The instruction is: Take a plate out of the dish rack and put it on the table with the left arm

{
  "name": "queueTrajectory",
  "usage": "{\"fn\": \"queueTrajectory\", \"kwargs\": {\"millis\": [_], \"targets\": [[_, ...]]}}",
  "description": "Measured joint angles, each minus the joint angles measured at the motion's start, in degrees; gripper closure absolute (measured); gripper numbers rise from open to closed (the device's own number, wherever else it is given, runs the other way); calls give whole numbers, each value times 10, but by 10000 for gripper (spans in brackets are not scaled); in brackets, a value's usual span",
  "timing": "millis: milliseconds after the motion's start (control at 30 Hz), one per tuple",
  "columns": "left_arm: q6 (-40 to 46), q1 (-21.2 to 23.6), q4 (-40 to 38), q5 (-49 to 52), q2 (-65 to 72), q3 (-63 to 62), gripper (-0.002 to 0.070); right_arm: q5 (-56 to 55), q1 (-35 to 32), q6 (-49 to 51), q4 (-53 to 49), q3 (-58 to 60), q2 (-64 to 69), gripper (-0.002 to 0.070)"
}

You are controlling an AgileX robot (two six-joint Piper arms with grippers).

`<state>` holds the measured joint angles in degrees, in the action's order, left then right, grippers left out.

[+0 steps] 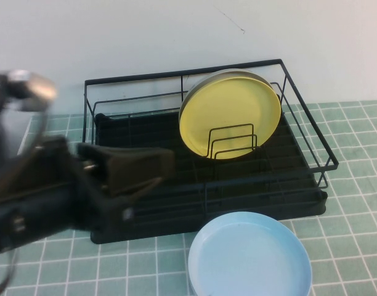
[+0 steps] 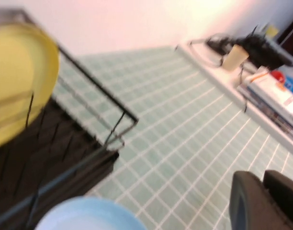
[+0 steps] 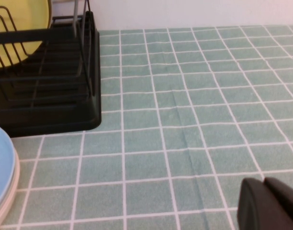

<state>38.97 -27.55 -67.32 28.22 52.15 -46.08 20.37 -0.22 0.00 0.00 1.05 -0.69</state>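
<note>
**Blue plate lies flat on the worktop in front of the rack; left hand is above the rack's left part**

The worktop [image 1: 355, 203] is a surface of small teal-green tiles with white grout lines, and it carries everything in the scene. On it stands the dish rack [image 1: 299, 111], a large black wire frame with a black slatted tray at the bottom. The rack is close to the pale wall behind it.

The left arm [image 1: 34, 203] comes in from the left side of the high view and reaches over the front left part of the rack. It looks blurred there. The left hand [image 1: 136, 169] is above the left half of the tray, with its fingers pointing to the yellow plate. The fingers look near to each other, but I cannot tell if they are pressed together or a little spread. The hand carries nothing.

The plate [image 1: 250, 256], sky-blue and glossy with a shallow raised rim, lies flat on the worktop just in front of the rack's front edge. It is well apart from the left hand. A second, paler rim shows directly under its edge in the right wrist view.

A yellow plate [image 1: 230, 114] stands on its edge in the rack, leaning in the small wire dividers [image 1: 231, 140].

The right hand [image 3: 268, 203] is low over the bare tiles, to the right of the rack. Its two dark fingers are pressed together and hold nothing.
</note>
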Motion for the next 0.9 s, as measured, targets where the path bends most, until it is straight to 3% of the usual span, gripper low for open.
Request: {"fn": "queueTrajectory", "kwargs": {"millis": [267, 900], "targets": [[34, 0, 19, 13, -103, 0, 673, 0, 0, 0, 0, 0, 0, 678], [42, 0, 21, 111, -113, 1, 676, 0, 0, 0, 0, 0, 0, 678]]}}
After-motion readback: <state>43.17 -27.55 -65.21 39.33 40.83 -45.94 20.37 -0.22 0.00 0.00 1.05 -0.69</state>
